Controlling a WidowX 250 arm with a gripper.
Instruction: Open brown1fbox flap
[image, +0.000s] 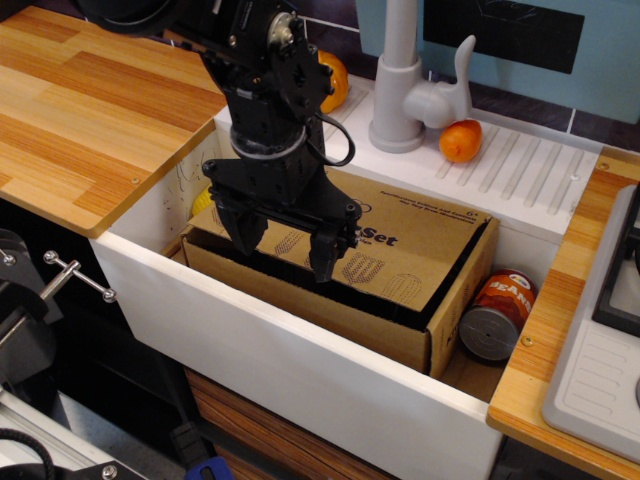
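The brown1fbox (330, 315) is a large brown cardboard box lying inside the white sink. Its flap (420, 240), printed with "Set" and cup drawings, lies nearly flat on top, with a dark gap showing along its front and right edges. My gripper (283, 245) is black and hangs just above the flap's front left part. Its two fingers are spread apart and hold nothing. The arm hides the left part of the flap.
A red bean can (497, 315) lies in the sink to the right of the box. The white sink wall (300, 375) runs in front. A grey tap (398, 80) and two oranges (460, 140) stand behind. Wooden counters flank both sides, and a hob (620, 290) lies at the right.
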